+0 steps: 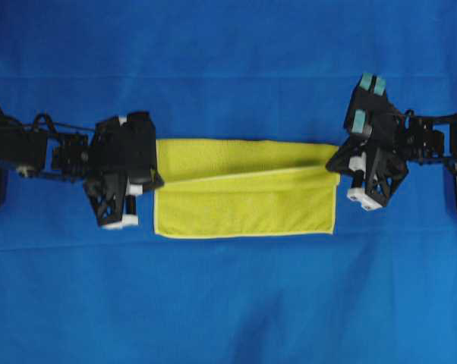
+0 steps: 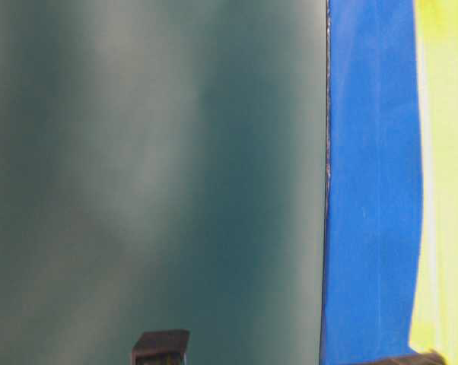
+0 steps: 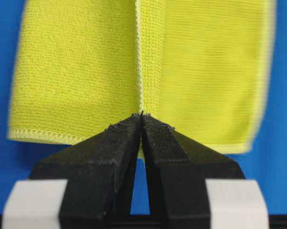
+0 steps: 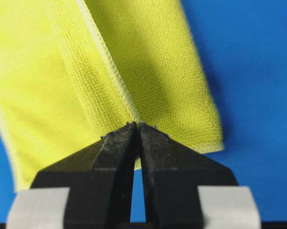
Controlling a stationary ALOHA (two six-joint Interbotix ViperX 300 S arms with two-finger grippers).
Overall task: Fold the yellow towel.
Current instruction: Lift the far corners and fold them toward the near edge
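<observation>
Lying between both pincers, yellow towel (image 1: 244, 199) pinched at each end.

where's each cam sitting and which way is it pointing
Overhead: above, looking straight down at the yellow towel, both arms visible.
Table-level: low, mostly facing a dark panel; sliver of towel at right.
Left wrist: behind the left tool, shut on a towel edge.
Right wrist: behind the right tool, likewise shut.
All four share the towel.
</observation>
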